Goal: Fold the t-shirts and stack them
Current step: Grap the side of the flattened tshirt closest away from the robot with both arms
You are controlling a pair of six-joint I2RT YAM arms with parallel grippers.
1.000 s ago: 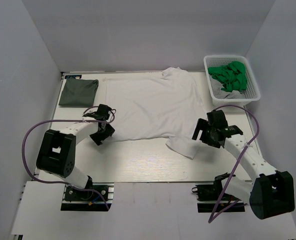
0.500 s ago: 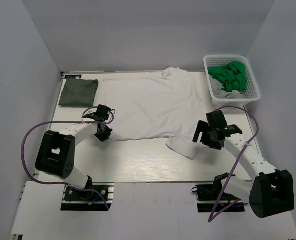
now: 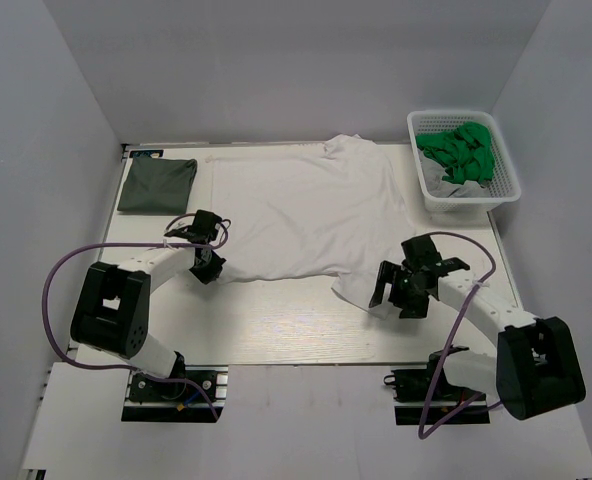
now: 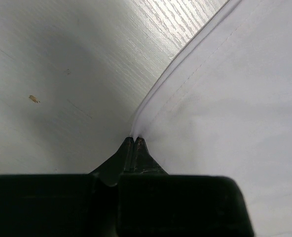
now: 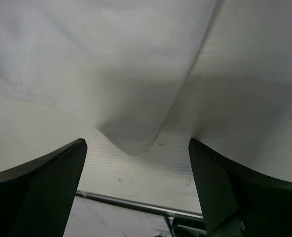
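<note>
The white t-shirt [image 3: 296,215] lies spread flat over the middle of the worktop [image 3: 276,325]. Its long axis runs left to right, with the hem toward the left edge and the shoulders toward the right edge. One sleeve [image 3: 359,290] sticks out toward the near edge on the right side.

The dark grey-green t-shirt [image 3: 156,184] sits apart, already folded, in the far left corner. A basket [image 3: 506,190] stands in the far right corner.

The left hand [image 3: 208,264] is at the near-left corner of the hem. In the left wrist view its fingers are pressed together, with the doubled cloth edge pinched between the tips [image 4: 134,141].

The right hand [image 3: 390,294] is low over the near sleeve and has hold of nothing. Its fingers [image 5: 47,190] are spread wide, and the loose sleeve corner [image 5: 133,140] lies squarely in the gap between them, slightly ahead of the tips.

Each arm is thus at its own end of the shirt's near long side. The fold probably depends on the right hand dropping and closing on that sleeve corner straight in front of it. Both hands could then carry the near side toward the far edge together.
</note>
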